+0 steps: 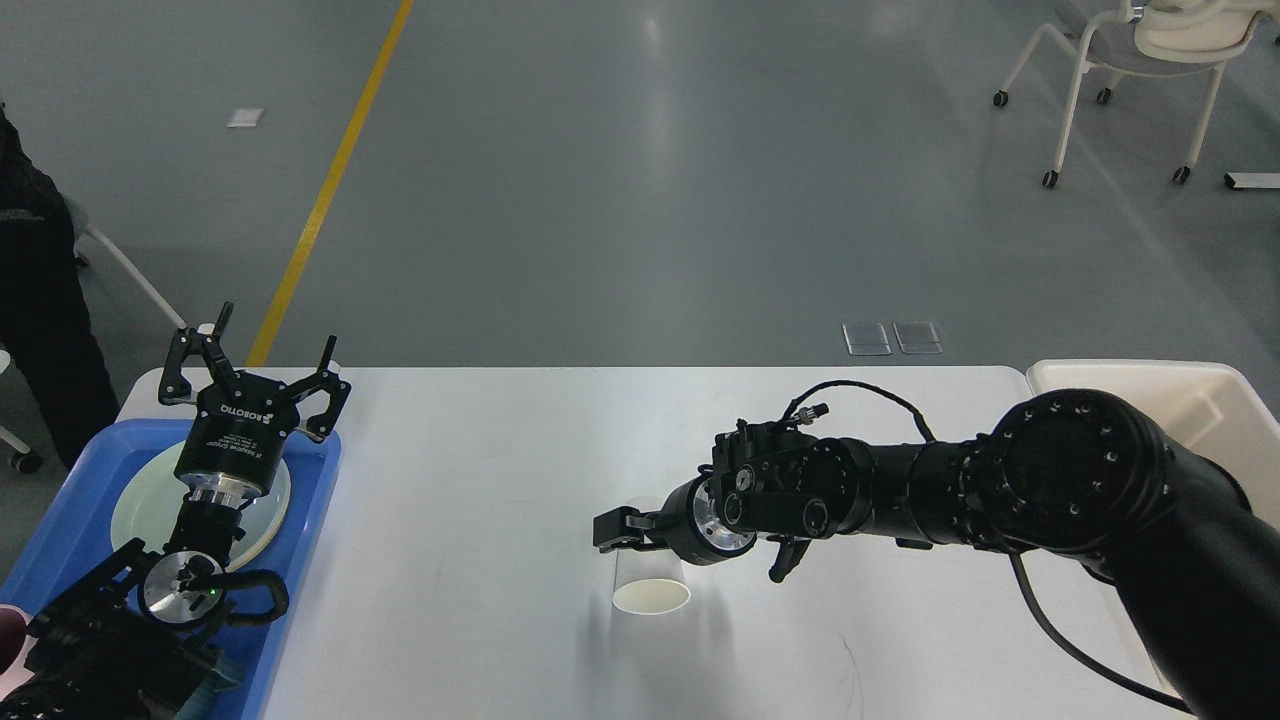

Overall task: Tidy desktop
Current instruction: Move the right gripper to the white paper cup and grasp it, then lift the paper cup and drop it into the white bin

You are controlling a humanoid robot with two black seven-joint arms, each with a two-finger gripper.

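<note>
Centre frame, right gripper [612, 528], jaw gap unclear, hovers at white paper cup [650, 583] on white desktop [500, 480]; misalignment could topple it.

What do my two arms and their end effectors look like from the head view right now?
Both arms are matte black with silver wrist rings. The left end effector has two linked black fingers and white ROBOTIQ lettering. A thin black cable loops over the wrist behind the right end effector.

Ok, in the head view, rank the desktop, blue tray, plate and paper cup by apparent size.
1. desktop
2. blue tray, though cut off by the view's edge
3. plate, partly hidden by the left arm
4. paper cup, its upper part hidden behind the right gripper
</note>
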